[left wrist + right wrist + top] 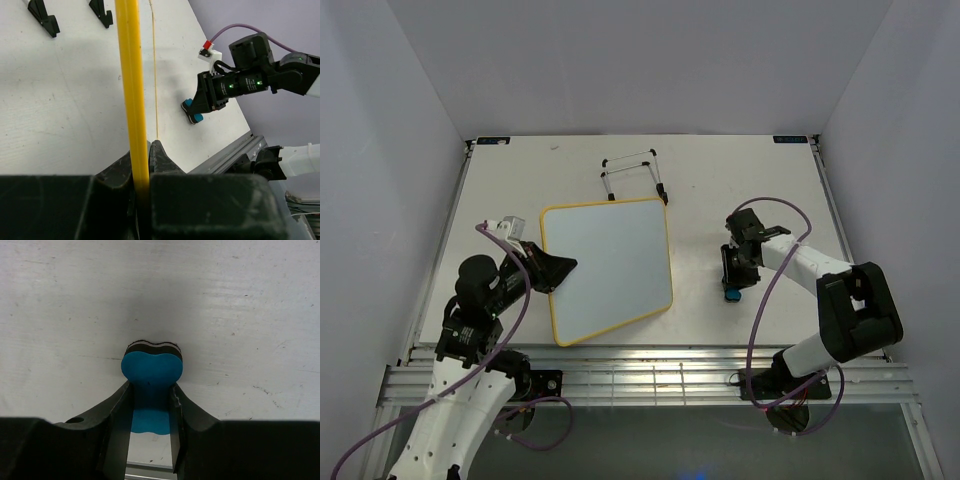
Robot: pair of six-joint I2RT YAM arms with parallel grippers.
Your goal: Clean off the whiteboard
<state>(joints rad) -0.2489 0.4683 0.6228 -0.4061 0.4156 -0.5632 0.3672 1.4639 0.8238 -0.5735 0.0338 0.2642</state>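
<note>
One whiteboard (610, 270) has its yellow frame edge pinched tight between the fingers of the left gripper (141, 147), and the board runs on ahead of the tips. One blue eraser (152, 369) is squeezed in the right gripper (151, 386), its rear part hidden between the fingers. One wire stand (632, 172) lies beyond the board, far from both grippers.

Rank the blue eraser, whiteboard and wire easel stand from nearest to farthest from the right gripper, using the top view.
1. Blue eraser: between the right gripper's fingers.
2. Whiteboard: to its left, mid-table.
3. Wire easel stand: beyond the board, near the back edge.
</note>
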